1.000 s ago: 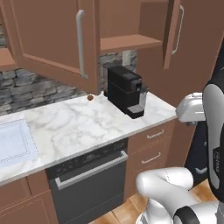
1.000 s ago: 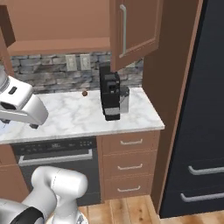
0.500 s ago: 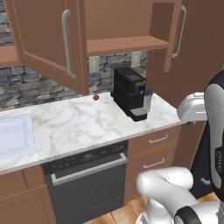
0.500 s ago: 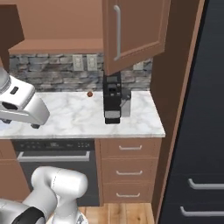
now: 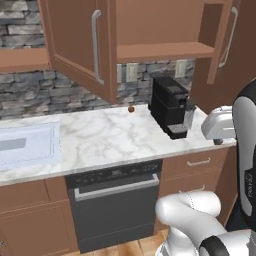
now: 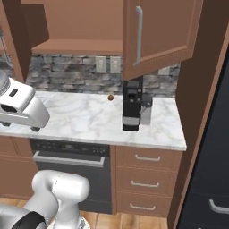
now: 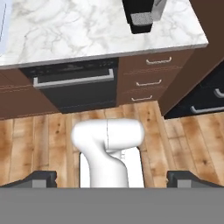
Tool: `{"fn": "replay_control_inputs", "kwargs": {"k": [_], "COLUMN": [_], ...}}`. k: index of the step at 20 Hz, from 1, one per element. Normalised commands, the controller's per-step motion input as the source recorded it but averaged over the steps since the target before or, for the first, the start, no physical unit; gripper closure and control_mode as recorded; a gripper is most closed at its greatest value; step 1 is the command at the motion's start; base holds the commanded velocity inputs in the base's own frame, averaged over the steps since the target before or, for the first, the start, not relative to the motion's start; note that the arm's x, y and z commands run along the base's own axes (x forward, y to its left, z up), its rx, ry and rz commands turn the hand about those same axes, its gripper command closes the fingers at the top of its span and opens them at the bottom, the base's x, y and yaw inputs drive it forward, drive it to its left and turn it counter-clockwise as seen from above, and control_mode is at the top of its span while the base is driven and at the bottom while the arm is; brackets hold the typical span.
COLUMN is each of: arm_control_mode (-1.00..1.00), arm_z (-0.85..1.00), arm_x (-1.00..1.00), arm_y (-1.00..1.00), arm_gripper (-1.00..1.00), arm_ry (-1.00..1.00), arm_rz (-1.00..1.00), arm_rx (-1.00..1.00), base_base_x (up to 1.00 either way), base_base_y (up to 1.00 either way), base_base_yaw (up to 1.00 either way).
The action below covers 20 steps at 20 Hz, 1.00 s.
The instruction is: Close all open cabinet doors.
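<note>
Marble counter (image 5: 105, 140): black coffee machine (image 5: 170, 106), small brown ball (image 5: 131, 109).

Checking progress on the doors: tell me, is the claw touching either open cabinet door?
Apart. The hand view shows the claw pointing down at the floor, while the left base view shows both cabinet doors high overhead.

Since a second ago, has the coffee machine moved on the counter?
No. The coffee machine still stands near the right end of the counter, right of the small brown object; the camera moved.
</note>
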Motion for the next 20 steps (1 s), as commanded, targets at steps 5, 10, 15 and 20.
{"fn": "replay_control_inputs", "kwargs": {"k": [5, 10, 15, 20], "arm_control_mode": [1.00, 1.00, 1.00, 1.00], "arm_z": [0.00, 0.00, 0.00, 0.00], "arm_x": [0.00, 0.00, 0.00, 0.00], "arm_y": [0.00, 0.00, 0.00, 0.00], "arm_gripper": [-1.00, -1.00, -1.00, -1.00], "arm_ry": [0.00, 0.00, 0.00, 0.00], "arm_rz": [0.00, 0.00, 0.00, 0.00], "arm_rx": [0.00, 0.00, 0.00, 0.00], "base_base_x": [0.31, 0.38, 0.49, 0.46], "base_base_y": [-0.31, -0.24, -0.20, -0.15], "base_base_yaw": [0.15, 0.17, 0.14, 0.01]}}
